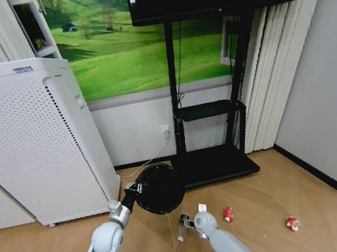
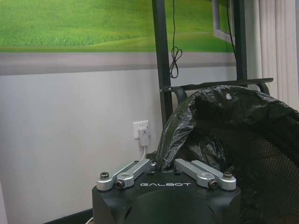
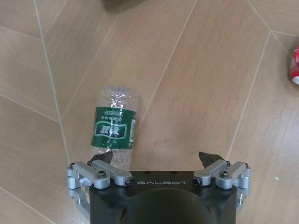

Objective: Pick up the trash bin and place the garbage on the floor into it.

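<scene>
**Operator:** Head view has my left claw [image 1: 131, 188] out in front, pinched on the rim of the trash bin [image 1: 160, 188], which hangs just ahead of the white air purifier [image 1: 27, 138] and beside the TV stand base [image 1: 217, 163]. So I judge the pick-up half done.

**Spotter:** And the litter?

**Operator:** None of it is in yet, as far as I can see. The clear bottle [image 3: 114, 123] lies on its side on the wood floor [image 3: 201, 84], right under my right claw [image 3: 159, 161]. That claw is spread wide, fingers apart, and the bottle sits close by one fingertip rather than centred between them. Nothing gripped.

**Spotter:** The other pieces?

**Operator:** The red can [image 1: 228, 214] rests just beside the right arm, and the red-and-white wrapper [image 1: 293, 223] lies well apart toward the grey wall. All three remain to collect.

**Spotter:** How does the bin look?

**Operator:** Round black mesh, lined with a crinkled black bag [image 2: 205, 121] folded over the rim. From the left wrist, the claw fingers press together on that bag-covered edge.
</scene>
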### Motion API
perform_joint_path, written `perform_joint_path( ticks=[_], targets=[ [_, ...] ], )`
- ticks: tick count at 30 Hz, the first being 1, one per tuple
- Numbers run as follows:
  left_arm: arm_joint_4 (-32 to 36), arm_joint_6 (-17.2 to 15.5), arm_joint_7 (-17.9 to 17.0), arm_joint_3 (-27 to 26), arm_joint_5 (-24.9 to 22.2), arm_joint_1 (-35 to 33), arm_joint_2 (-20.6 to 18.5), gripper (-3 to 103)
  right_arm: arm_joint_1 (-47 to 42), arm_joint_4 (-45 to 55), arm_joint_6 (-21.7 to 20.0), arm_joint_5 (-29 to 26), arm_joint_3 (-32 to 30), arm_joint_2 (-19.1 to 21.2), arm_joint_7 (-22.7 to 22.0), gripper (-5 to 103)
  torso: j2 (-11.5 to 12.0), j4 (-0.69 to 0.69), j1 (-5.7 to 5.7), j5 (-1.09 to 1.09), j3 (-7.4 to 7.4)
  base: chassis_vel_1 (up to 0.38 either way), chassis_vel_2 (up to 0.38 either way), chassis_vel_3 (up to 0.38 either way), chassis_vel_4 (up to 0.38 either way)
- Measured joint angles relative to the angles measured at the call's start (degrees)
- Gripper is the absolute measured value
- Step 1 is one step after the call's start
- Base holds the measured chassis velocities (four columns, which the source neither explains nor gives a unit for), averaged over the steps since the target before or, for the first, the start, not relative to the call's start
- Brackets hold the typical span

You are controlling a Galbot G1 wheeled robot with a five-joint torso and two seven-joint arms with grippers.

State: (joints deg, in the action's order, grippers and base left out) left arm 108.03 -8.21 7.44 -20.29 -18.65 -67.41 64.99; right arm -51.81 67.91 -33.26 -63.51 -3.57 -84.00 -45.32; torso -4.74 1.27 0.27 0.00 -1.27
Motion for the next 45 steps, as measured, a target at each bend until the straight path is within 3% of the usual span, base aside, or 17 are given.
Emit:
perform_joint_path(
  ticks=[11, 17, 23, 45],
  targets=[
    [-0.11, 0.19, -0.03, -0.41, 0.66, 0.01, 0.21, 4, 2.35, -2.46, 1.87, -1.1, -0.66, -3.41, 1.59, 100, 0.0, 0.0, 0.0, 0.0, 0.0, 0.0, 0.0, 0.0, 0.0],
    [-0.01, 0.19, -0.06, -0.41, 0.68, -0.08, 0.15, 4, 3.79, -6.18, 2.42, 0.99, -0.62, -5.22, 4.67, 100, 0.0, 0.0, 0.0, 0.0, 0.0, 0.0, 0.0, 0.0, 0.0],
    [0.68, 0.08, -0.18, -0.57, 0.15, -0.13, -0.39, 4, 5.13, -9.99, 3.01, 4.1, -0.57, -5.9, 10.59, 100, 0.0, 0.01, 0.0, 0.0, 0.0, 0.0, 0.0, 0.0, 0.0],
    [1.0, -0.17, -0.22, -0.92, -0.95, 0.26, -0.94, 4, 7.41, -17.04, 5.18, 11.3, -0.4, -8.2, 14.68, 100, 0.0, 0.0, 0.0, 0.0, 0.0, 0.0, 0.0, 0.0, 0.0]
  ],
)
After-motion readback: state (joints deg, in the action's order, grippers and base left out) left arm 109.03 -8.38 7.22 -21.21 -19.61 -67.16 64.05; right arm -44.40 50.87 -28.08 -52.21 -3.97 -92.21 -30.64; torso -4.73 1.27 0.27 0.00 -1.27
